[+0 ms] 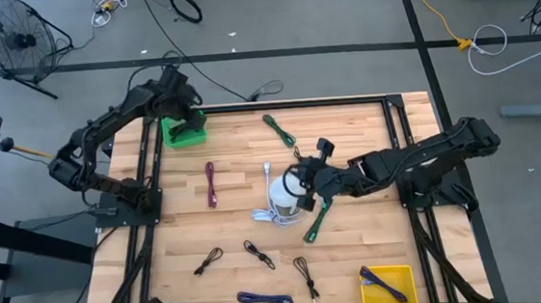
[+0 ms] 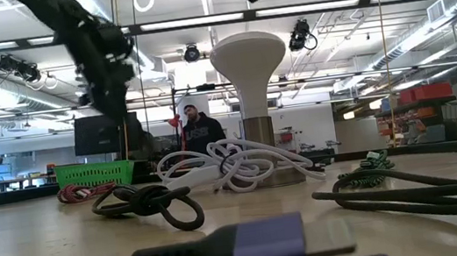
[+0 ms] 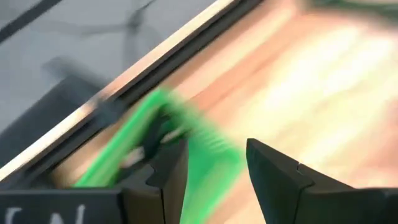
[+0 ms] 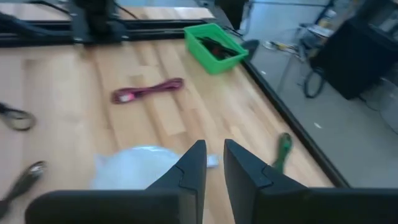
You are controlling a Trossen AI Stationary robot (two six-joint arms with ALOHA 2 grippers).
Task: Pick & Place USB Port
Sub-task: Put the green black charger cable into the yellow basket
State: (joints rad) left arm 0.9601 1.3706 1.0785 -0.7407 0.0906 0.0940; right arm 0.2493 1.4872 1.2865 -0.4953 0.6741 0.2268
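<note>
over the far left corner of the wooden tabletop, my left end effector hovers just above the small green plastic bin. its fingers stand apart with nothing between them, and dark cable ends already lie inside the bin, so i judge one delivery to be done.

my right end effector sits near the middle of the tabletop, just beside the white dome-topped hub with its loose white cord. its fingers are close together with only a slim gap, and i see nothing held between them.

plenty is left, as far as i can judge. a magenta cable lies between the bin and the hub, a green cable lies near the far edge, another green cable lies just beside the hub, several black cables lie nearer the front, and a blue cable lies at the front edge. a yellow tray at the front right holds a blue cable too. which piece counts as the usb part i cannot tell for certain.
</note>
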